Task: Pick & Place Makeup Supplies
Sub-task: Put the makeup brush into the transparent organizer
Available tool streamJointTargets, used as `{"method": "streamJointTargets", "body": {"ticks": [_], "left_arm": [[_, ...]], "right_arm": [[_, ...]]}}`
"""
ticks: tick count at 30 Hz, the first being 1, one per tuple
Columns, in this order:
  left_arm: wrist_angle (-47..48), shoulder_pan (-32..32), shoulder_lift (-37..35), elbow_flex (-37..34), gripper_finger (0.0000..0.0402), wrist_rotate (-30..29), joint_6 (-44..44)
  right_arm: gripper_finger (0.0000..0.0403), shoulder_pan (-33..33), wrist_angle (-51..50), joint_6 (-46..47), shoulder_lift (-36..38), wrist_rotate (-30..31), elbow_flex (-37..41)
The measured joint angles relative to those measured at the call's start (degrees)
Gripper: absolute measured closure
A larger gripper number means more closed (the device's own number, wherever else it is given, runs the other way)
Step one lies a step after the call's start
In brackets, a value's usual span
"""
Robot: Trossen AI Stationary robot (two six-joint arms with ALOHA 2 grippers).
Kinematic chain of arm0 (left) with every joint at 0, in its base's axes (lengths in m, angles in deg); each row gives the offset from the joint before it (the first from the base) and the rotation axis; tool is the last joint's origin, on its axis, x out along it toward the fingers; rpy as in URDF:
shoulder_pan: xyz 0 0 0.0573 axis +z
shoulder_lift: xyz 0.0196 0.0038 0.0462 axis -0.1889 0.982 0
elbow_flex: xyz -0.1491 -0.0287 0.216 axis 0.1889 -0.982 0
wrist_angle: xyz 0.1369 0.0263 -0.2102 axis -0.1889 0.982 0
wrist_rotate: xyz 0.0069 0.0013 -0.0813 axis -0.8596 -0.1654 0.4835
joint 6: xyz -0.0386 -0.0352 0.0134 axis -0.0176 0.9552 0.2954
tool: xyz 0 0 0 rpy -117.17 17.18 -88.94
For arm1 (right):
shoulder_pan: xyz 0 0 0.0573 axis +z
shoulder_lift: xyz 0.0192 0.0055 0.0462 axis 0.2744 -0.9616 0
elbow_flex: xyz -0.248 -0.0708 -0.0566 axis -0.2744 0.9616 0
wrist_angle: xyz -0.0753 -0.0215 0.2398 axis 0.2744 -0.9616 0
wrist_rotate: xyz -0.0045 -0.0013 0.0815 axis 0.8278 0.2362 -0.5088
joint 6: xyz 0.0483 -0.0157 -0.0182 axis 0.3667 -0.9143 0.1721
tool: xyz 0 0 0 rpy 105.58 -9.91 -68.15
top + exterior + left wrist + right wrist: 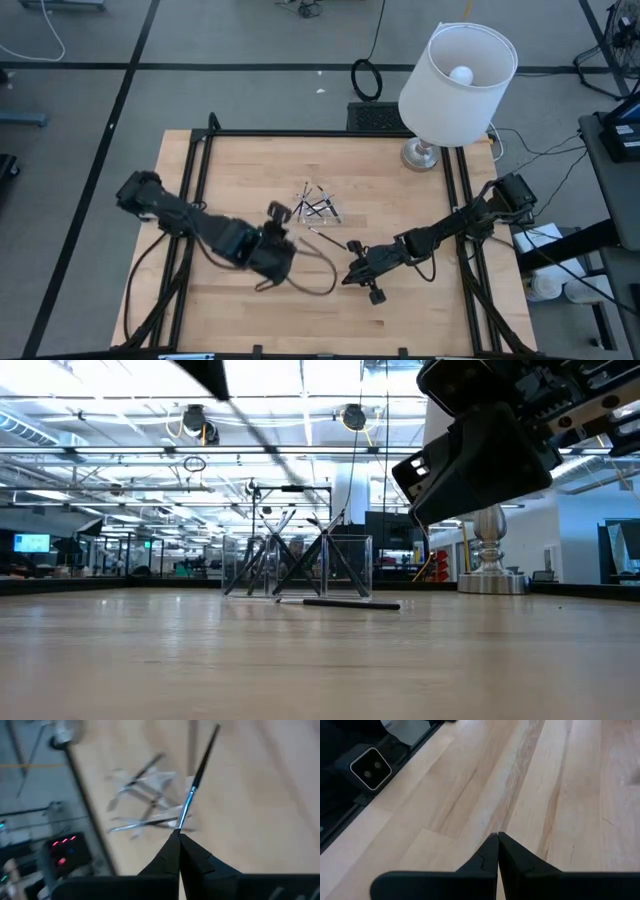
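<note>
A small clear tray (320, 207) (298, 565) stands mid-table with several thin dark makeup sticks leaning crossed inside it. One more dark stick (326, 237) (340, 603) lies flat on the wood just in front of the tray. My left gripper (282, 213) (178, 834) is raised left of the tray and shut on a thin brush (196, 777) with a silvery section. My right gripper (349, 277) (497, 836) is shut with nothing in it. It hovers over bare wood near the front, right of centre. My left gripper pinches one end of the brush (179, 824) between its two fingertips. The fingers slant downward toward the tray, and the brush sticks out ahead roughly in line with them. The brush is lifted clear, above the tray and the table.
A white-shaded lamp (457, 72) stands on its metal base (422, 155) at the far right corner. A black cable (312, 272) loops on the wood beside my left arm. Black frame rails (190, 200) run along the table's left and right sides.
</note>
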State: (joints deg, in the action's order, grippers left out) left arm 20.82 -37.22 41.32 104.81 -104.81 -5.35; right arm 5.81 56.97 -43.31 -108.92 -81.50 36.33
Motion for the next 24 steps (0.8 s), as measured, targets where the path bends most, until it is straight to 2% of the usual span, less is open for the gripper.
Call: {"method": "streamJointTargets", "body": {"ticks": [5,11,16,24], "left_arm": [[11.1,5.2,-0.1,6.5,0.0401,-2.8,-1.4],[19.6,12.6,0.0,7.2,0.0401,-2.8,-1.5],[20.4,16.6,0.0,7.2,0.0401,-0.9,-1.7],[20.4,19.0,-0.1,7.2,0.0401,-0.6,-2.9]], "right_arm": [[0.0403,0.0,-0.1,0.0,0.0,0.0,0.0],[0.0403,0.0,-0.1,-0.1,0.0,0.0,0.0],[0.0403,0.0,-0.2,-0.9,0.0,0.0,0.0],[0.0403,0.0,-0.2,-0.9,0.0,0.0,0.0]]}}
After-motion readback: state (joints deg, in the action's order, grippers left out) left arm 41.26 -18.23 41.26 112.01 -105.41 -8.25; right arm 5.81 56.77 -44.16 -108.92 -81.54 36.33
